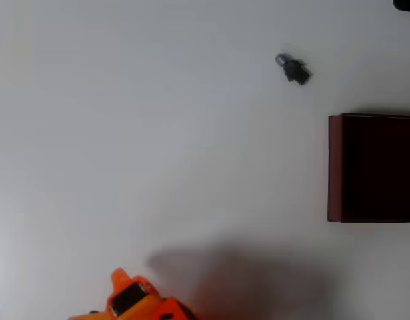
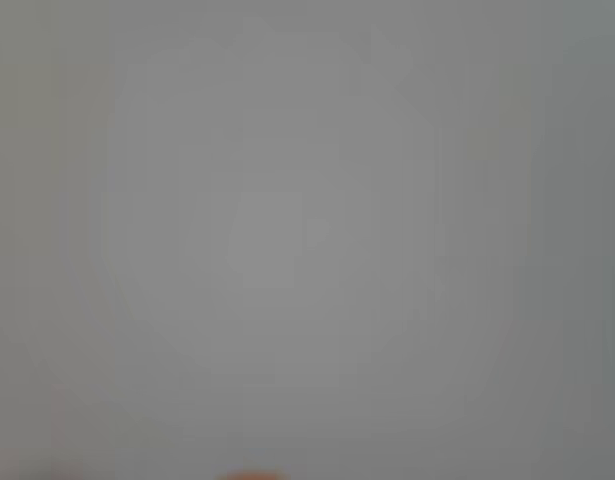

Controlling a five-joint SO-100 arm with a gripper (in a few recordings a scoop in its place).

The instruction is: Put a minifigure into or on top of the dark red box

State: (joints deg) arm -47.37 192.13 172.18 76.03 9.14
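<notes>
In the overhead view the minifigure (image 1: 293,69) lies on its side on the white table at the upper right, dark body with a pale rounded head pointing up-left. The dark red box (image 1: 335,167) stands at the right edge, below the figure, its dark interior cut off by the frame. An orange part of my arm (image 1: 135,300) pokes in at the bottom left, far from both. Its fingers are not distinguishable, so I cannot tell how they stand. The wrist view is a blurred grey surface with an orange sliver (image 2: 249,476) at the bottom edge.
The white table (image 1: 158,133) stretches between the arm and the figure. A soft shadow (image 1: 245,280) lies on it at the bottom centre. A dark object (image 1: 408,3) cuts into the top right corner.
</notes>
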